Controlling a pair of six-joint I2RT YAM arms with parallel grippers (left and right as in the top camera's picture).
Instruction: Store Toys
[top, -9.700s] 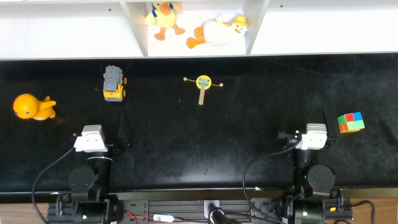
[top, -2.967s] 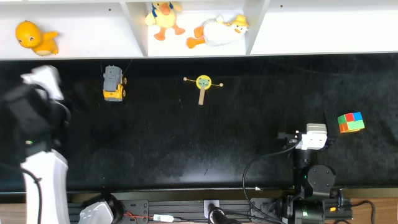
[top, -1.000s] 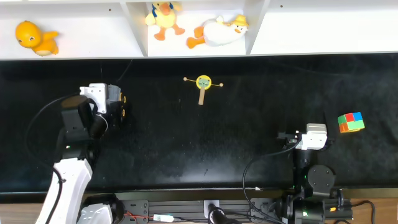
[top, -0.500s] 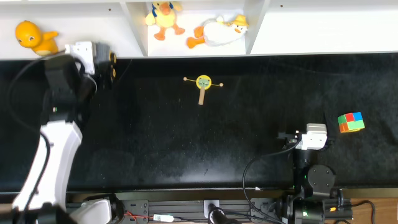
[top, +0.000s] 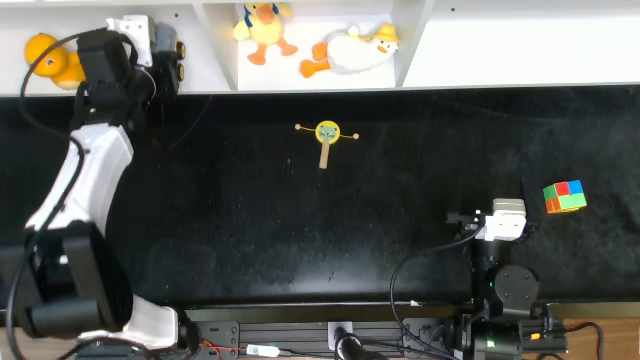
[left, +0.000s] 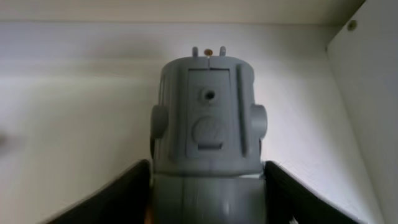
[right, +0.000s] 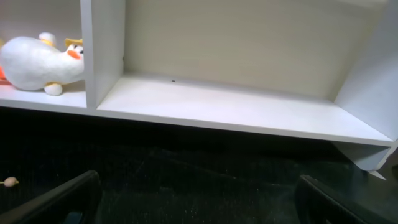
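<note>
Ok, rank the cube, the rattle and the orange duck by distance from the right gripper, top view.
1. Cube, close on the right of the right gripper.
2. Rattle, toward the middle, to its left.
3. Orange duck, in the far-left shelf bay.

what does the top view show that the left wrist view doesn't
Only the top view: the orange rubber duck in the left shelf bay, the yellow plush duck and white plush duck in the middle bay, the green rattle on a wooden stick and the multicoloured cube on the black tabletop. Only the left wrist view: a screw in the bay's side wall. Both: the grey toy truck in the left gripper, and the white shelf.
</note>
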